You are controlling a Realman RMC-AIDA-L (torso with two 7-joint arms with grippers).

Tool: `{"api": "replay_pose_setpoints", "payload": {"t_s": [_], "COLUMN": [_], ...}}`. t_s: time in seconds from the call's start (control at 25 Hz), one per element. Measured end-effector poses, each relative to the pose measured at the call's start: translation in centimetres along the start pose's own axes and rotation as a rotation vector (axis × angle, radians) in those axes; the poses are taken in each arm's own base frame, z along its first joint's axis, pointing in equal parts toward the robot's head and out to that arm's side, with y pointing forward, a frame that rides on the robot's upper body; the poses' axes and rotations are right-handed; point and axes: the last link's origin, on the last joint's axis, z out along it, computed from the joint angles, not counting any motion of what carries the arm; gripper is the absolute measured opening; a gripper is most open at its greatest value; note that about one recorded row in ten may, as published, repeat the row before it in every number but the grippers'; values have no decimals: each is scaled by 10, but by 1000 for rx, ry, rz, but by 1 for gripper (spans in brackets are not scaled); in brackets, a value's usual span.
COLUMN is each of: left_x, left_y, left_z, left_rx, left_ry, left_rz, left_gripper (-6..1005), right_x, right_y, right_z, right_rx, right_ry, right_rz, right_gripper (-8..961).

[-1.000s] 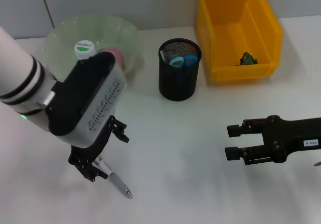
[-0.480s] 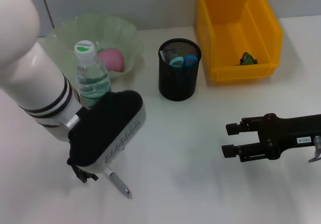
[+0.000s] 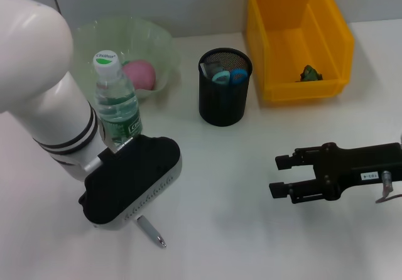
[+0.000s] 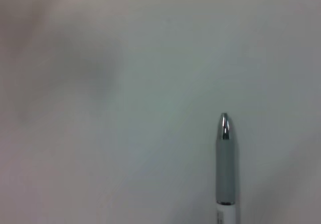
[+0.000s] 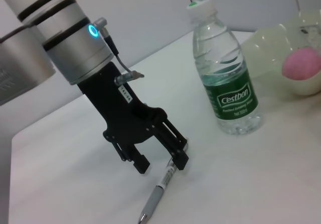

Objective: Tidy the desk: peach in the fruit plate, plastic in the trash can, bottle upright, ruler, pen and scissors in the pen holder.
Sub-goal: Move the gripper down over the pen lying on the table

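Note:
A grey-and-white pen (image 3: 151, 233) (image 4: 224, 166) (image 5: 157, 194) lies on the white desk. My left gripper (image 5: 161, 162) is down over its back end, open, with its fingers just above the pen; in the head view the wrist hides the fingers. The bottle (image 3: 116, 107) (image 5: 228, 88) stands upright just behind it. The pink peach (image 3: 139, 74) rests in the green fruit plate (image 3: 157, 41). Blue scissors handles (image 3: 230, 76) stick out of the black pen holder (image 3: 224, 101); I cannot make out the ruler. Green plastic (image 3: 309, 73) lies in the yellow trash can (image 3: 339, 35). My right gripper (image 3: 281, 175) hovers open at the right.
The left arm's thick white forearm (image 3: 44, 85) spans the desk's left side, close to the bottle and the plate. The pen holder stands between the plate and the trash can. White desk surface (image 3: 220, 186) lies between the two grippers.
The left arm has swung down and forward over the pen, so its wrist now hides the fingers in the head view and uncovers the bottle. The right gripper has drifted slightly left.

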Motion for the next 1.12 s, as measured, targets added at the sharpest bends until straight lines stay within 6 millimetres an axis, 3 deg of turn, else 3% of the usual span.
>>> {"api": "replay_pose_setpoints", "payload": {"t_s": [0.44, 0.84, 1.12], "left_x": [1, 1, 2], "left_y": [-1, -5, -7], "left_z": [5, 14, 15], "left_rx": [-9, -11, -25], "left_ry": [-10, -35, -57], "left_rz": [46, 77, 84], "left_gripper": [842, 519, 413], "right_x": [-1, -4, -5], "right_y": [0, 0, 0], "right_z": [2, 3, 3], "right_rx": [-2, -5, -5], "right_ry": [-6, -8, -8], "right_rz": [-3, -10, -15], "right_gripper": [734, 728, 725]}}
